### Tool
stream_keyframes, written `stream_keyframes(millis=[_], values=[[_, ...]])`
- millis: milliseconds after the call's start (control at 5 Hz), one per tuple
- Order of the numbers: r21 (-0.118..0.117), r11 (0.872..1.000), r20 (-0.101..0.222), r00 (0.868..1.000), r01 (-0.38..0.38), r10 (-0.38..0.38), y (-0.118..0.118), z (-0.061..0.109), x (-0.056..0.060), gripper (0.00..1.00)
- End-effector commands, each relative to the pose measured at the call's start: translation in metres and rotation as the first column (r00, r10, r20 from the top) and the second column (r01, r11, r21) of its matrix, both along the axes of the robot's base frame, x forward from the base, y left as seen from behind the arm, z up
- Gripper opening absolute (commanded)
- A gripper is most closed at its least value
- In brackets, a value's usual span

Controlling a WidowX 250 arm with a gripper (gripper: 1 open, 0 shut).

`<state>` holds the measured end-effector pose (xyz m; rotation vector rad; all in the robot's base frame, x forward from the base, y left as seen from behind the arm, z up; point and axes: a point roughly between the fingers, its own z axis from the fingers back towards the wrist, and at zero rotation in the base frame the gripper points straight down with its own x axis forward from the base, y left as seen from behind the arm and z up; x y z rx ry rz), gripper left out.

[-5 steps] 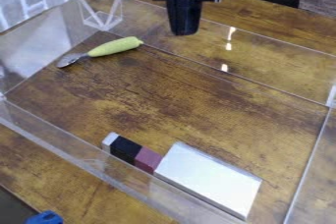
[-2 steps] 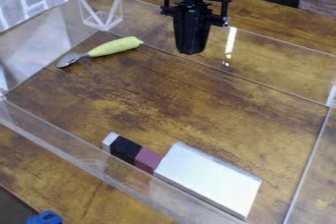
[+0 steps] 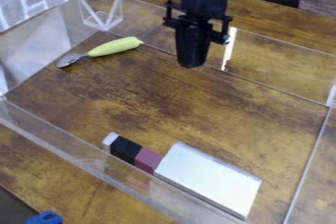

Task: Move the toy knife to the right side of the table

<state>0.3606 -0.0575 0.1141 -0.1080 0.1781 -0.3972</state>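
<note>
The table (image 3: pixel 197 110) is edged by low clear walls (image 3: pixel 66 140). The toy knife's flat grey blade (image 3: pixel 203 179) lies at the table's near side. The gripper (image 3: pixel 195 61) hangs over the table's far middle, pointing down, jaws closed together. The toy knife (image 3: pixel 105 48) lies flat on the table's near side, apart from the gripper.

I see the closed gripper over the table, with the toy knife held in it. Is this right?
No. The camera view shows the closed gripper over the table, but the toy knife lies on the table, apart from it.
</note>
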Motion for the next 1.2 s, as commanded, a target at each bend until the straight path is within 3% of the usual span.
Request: stream_keyframes(millis=[0,400,600,1000], values=[[0.008,1.000,0.123,0.992,0.025,-0.026,-0.010,0.028,-0.003,0.00],[0.031,0.999,0.185,0.982,0.039,-0.044,-0.037,0.013,0.002,0.00],[0.030,0.998,0.215,0.975,0.049,-0.055,-0.044,0.002,0.007,0.00],[0.005,0.997,0.275,0.959,0.071,-0.070,-0.051,-0.022,0.022,0.00]])
